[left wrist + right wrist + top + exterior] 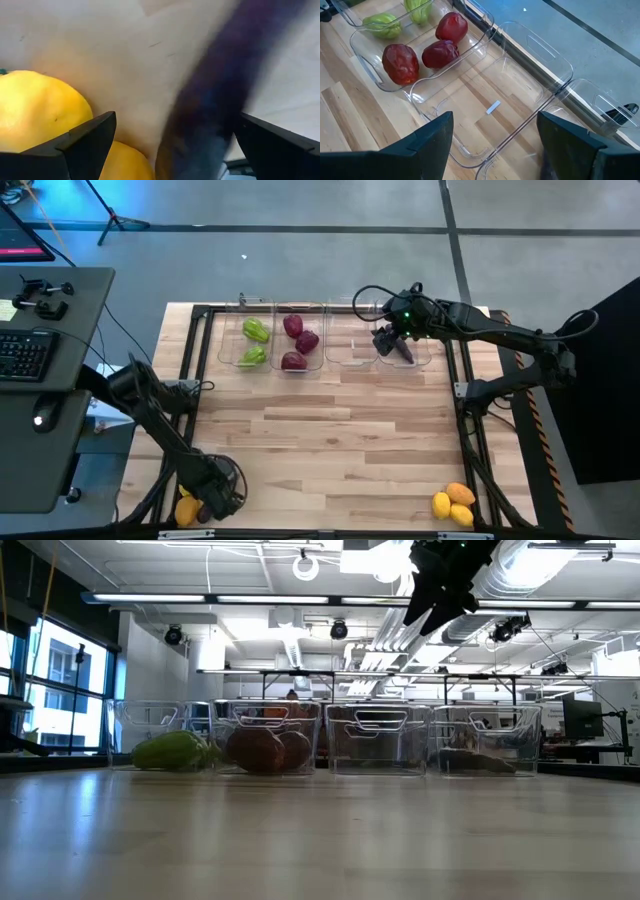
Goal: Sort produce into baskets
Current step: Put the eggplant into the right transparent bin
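Four clear baskets stand in a row at the table's far side. The leftmost [252, 343] holds two green peppers [256, 330]. The second [298, 345] holds three dark red pieces [294, 361]. The third [490, 107] is empty. A purple eggplant [404, 351] lies in the fourth [487, 740]. My right gripper [390, 337] hovers open and empty, high above the third and fourth baskets. My left gripper [215, 502] is open at the near left corner. Its fingers [90, 140] stand on either side of another purple eggplant [220, 90], beside yellow citrus [35, 115].
Two or three yellow and orange citrus pieces [452, 502] lie at the near right corner. A black metal frame [465, 395] runs around the wooden table. A desk with a keyboard [25, 352] stands off the table's left edge.
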Motion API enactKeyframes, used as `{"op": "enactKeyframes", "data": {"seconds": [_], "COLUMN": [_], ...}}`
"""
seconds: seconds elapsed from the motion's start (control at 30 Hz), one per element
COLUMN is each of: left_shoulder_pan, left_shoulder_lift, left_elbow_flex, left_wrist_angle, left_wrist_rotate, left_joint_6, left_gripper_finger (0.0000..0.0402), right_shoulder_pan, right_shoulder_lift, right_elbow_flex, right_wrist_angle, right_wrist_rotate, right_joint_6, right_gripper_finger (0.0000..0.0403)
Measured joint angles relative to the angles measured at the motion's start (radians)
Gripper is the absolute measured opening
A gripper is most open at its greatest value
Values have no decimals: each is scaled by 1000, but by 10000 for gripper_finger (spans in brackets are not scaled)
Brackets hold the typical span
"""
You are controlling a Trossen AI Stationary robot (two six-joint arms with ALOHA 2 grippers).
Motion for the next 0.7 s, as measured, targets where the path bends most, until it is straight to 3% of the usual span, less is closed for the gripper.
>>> {"op": "enactKeyframes", "data": {"seconds": [0.13,0.23,0.3,0.47,0.5,0.7], "left_shoulder_pan": [27,64,94,153,170,356], "left_shoulder_lift": [11,5,-7,-71,-95,-285], "left_elbow_flex": [0,0,0,0,0,0], "left_wrist_angle": [6,1,1,-76,-112,-267], "left_wrist_rotate": [6,-10,-20,-67,-94,-352], "left_joint_6": [64,151,218,452,493,710], "left_gripper_finger": [363,308,250,62,42,53], "right_shoulder_pan": [0,0,0,0,0,8], "right_shoulder_lift": [0,0,0,0,0,-22], "right_elbow_flex": [0,0,0,0,0,0], "right_wrist_angle": [0,1,2,3,3,16], "right_wrist_rotate": [0,0,0,1,1,-32], "right_joint_6": [0,-1,-9,-53,-53,-41], "right_gripper_finger": [277,277,277,277,277,277]}}
